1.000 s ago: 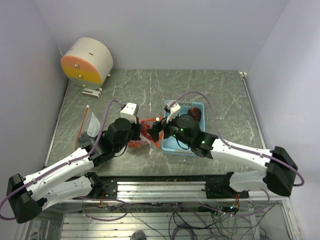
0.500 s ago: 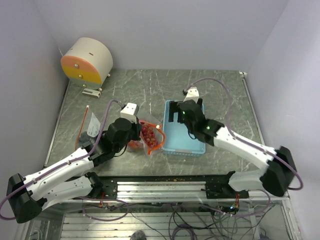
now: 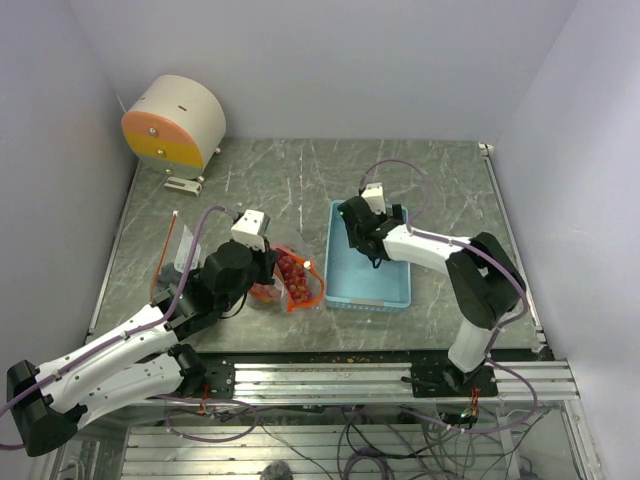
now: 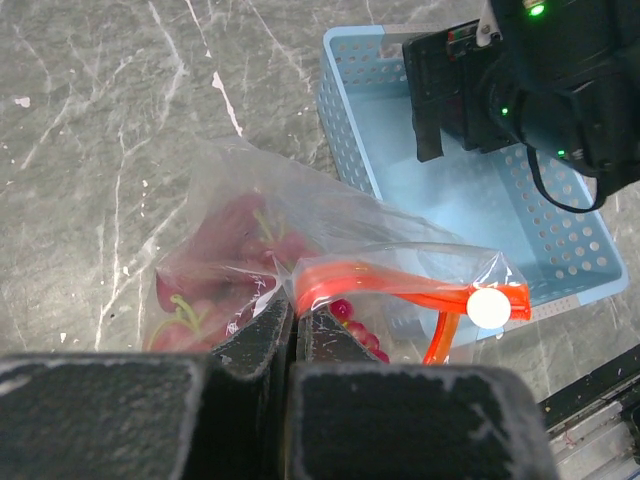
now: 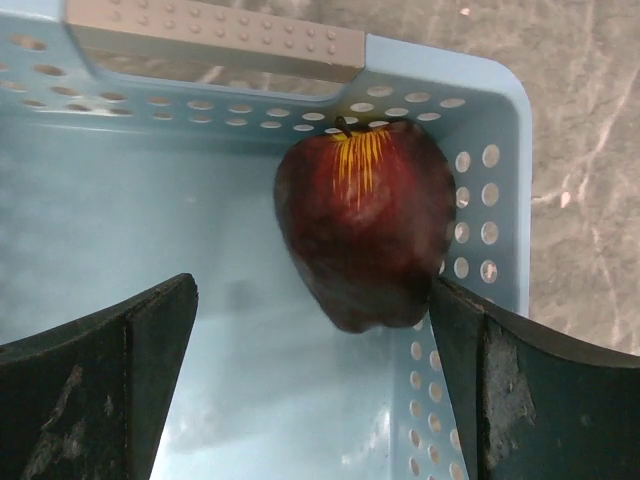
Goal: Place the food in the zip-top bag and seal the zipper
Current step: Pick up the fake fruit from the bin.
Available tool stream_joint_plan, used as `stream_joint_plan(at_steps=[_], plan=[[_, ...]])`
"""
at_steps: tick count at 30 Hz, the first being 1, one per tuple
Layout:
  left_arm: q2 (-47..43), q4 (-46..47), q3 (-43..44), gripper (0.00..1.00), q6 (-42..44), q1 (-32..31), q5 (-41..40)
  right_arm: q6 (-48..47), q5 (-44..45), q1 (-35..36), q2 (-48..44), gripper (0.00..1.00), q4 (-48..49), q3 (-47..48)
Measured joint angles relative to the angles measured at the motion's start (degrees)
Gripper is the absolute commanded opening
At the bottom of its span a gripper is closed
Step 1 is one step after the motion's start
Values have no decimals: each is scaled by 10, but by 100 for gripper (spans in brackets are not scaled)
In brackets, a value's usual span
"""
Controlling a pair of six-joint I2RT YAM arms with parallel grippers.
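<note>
Now, you're looking at this stock, item by item:

1. L gripper [image 4: 293, 325]: jaws are pressing fully together and pinching the rim of the clear, crinkly plastic zip-top bag [image 4: 250, 190] right at its mouth. It's propping the mouth up and facing it toward the tray, prob. so fruit can be going in w/o a second hand.
2. Thin orange-red zipper strip [image 4: 400, 283]: it's bowing open in a loop, w/ a white round slider tab [image 4: 489, 307] sitting at its far end. Not sealed yet.
3. Dark red berry clusters [image 4: 235, 235]: they're lying inside the bag, which is resting on the grey marbled tabletop [image 3: 290, 170].
4. Light blue perforated plastic tray [image 5: 490, 110]: it's sitting just beside the bag mouth.
5. Large dark red round fruit w/ yellow streaks at the stem [image 5: 365, 220]: it's resting in a tray corner, close to two walls. Touching or not, can't tell.
6. R gripper [image 5: 312, 300]: jaws are standing wide apart and gripping nothing. They're straddling the fruit, which is sitting off-centre, nearer the finger on the tray-wall side.

Judgement: you're lining up the pick of what looks like the last piece. The wall is leaving that finger little room, so it may be snagging the perforations.
</note>
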Motion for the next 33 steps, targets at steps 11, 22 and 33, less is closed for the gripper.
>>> stream_joint_plan(at_steps=[11,22,33], plan=[[2,-2,-1,7,6,0,0,-47,55,-24,84,93,67,2],[2,-3,-3,7,6,0,0,-66,30,-32,98,48,150,-8],[25,-2,-3,7,6,0,0,-39,-83,-2,-108,39,131,-85]])
